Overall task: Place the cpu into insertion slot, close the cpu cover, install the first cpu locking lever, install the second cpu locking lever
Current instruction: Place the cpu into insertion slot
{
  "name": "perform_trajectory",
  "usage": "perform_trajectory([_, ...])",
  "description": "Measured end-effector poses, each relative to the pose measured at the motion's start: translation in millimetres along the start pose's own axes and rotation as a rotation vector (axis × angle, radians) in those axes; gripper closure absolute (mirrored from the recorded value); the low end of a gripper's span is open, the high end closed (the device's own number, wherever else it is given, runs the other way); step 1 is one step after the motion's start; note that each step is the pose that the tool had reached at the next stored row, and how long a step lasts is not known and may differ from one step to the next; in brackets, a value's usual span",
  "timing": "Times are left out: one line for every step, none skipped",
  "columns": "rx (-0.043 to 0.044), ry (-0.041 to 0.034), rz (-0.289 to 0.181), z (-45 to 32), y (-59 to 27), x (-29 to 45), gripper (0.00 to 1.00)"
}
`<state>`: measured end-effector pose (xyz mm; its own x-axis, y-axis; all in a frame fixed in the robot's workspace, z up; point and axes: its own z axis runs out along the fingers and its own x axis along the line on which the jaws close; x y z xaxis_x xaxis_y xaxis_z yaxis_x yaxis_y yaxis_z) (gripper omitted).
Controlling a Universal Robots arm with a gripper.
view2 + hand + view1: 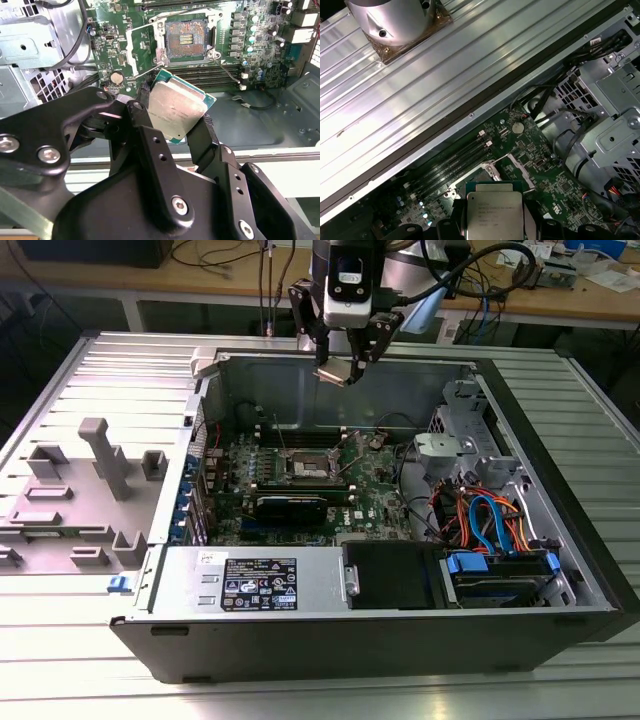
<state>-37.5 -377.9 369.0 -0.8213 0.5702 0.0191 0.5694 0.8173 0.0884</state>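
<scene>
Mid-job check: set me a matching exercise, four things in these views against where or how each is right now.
1 cpu
2 insertion slot
3 gripper
4 blue cables

A empty, contacts showing
B part open, carrying something
C held above the motherboard
D in the case, toward the exterior view's right

Pairs: 1-C, 2-A, 3-B, 4-D

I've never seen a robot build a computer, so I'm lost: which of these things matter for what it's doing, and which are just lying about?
In the job:
the cpu, gripped in the claw;
the insertion slot, uncovered and empty.

Just lying about:
grey plastic holder;
blue and orange cables;
black graphics card;
memory slots.
</scene>
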Motion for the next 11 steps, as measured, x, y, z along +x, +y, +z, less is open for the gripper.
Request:
perform_trajectory([0.0,0.0,0.0,0.0,0.0,0.0,0.45])
perform_trajectory([0.0,0.0,0.0,0.0,0.0,0.0,0.45])
perform_trajectory([0.0,0.0,0.0,0.0,0.0,0.0,0.45])
perform_trajectory([0.0,0.0,0.0,0.0,0.0,0.0,0.45])
perform_trajectory([0.0,0.0,0.0,0.0,0.0,0.0,0.45])
perform_trajectory([0.0,-0.0001,0.001,0.0,0.0,0.0,0.45])
perform_trajectory([-0.0001,-0.0002,0.003,0.0,0.0,0.0,0.45])
perform_trajectory([0.0,-0.0005,0.005,0.0,0.0,0.0,0.45])
perform_trajectory([-0.0001,-0.0011,0.011,0.0,0.0,0.0,0.45])
perform_trajectory([-0.0001,-0.0014,0.015,0.0,0.0,0.0,0.45])
perform_trajectory([-0.0001,-0.0018,0.02,0.0,0.0,-0.1,0.45])
